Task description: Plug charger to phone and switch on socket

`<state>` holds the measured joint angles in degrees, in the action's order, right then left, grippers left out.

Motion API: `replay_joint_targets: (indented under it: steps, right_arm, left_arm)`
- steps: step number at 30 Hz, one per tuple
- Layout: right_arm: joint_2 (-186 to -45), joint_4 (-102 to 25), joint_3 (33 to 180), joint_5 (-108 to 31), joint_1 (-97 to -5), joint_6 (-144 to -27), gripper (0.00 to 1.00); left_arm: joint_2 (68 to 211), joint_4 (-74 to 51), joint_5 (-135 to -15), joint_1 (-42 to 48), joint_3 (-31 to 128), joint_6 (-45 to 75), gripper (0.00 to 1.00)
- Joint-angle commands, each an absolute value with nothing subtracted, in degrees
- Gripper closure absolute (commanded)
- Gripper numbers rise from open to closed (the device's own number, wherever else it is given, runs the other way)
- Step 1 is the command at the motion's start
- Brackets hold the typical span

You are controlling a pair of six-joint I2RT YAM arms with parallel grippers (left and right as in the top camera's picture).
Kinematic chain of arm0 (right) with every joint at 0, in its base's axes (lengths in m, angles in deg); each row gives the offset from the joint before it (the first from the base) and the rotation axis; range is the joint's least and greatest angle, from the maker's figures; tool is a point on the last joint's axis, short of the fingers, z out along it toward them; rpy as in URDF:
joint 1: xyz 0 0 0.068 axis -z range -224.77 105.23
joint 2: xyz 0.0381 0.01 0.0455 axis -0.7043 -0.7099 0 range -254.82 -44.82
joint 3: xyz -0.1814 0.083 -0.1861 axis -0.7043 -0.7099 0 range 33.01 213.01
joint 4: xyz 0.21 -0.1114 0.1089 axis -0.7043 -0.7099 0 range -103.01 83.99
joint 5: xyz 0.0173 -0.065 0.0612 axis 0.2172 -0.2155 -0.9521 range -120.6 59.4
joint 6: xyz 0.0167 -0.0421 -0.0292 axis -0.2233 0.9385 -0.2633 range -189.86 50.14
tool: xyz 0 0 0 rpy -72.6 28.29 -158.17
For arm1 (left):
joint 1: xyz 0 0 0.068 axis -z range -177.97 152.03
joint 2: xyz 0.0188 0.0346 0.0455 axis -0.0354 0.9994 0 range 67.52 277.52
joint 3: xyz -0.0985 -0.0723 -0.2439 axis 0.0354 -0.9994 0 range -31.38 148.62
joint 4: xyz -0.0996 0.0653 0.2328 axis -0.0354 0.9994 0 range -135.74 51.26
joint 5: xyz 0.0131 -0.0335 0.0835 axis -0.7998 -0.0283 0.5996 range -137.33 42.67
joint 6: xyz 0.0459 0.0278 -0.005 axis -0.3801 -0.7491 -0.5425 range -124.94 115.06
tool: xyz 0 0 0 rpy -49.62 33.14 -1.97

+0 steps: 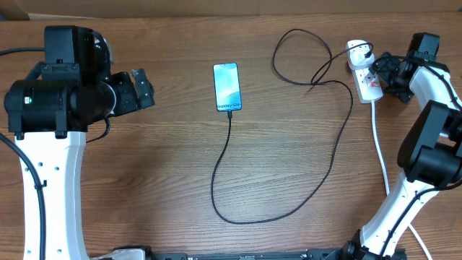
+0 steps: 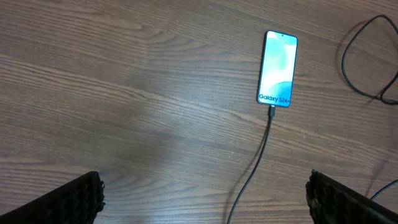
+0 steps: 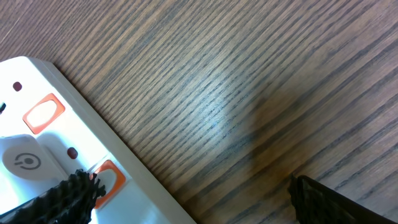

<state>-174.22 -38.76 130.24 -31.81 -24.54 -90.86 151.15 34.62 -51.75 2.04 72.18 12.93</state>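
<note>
Left hand (image 2: 205,196) and right hand (image 3: 199,199) gape released; phone (image 2: 278,68) screen reads "Galaxy S24+".

Left wrist view: charger (image 2: 258,155) runs off btm edge below the phone (image 2: 278,68); its loop far right of phone is cut by the frame. Below phone, only corner stubs of left gripper (image 2: 204,186) show. Overhead: plug tip at phone's btm end too small to judge. Well right of phone, socket (image 1: 364,72) switch marks unreadable; right wrist view crops most of it.
</note>
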Motion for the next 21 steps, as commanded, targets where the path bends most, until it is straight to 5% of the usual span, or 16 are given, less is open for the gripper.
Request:
replay_joint_targets:
  steps: [1, 21]
  right_arm:
    - [-172.87, -39.02, 130.90, -32.38, -24.45, -90.57, 0.00]
    - [-172.87, -37.27, 128.19, -33.82, -24.56, -90.57, 0.00]
  left_arm:
    - [150.71, 34.59, -51.36, 2.37, 72.36, 13.48, 0.00]
    - [150.71, 34.59, -51.36, 2.37, 72.36, 13.48, 0.00]
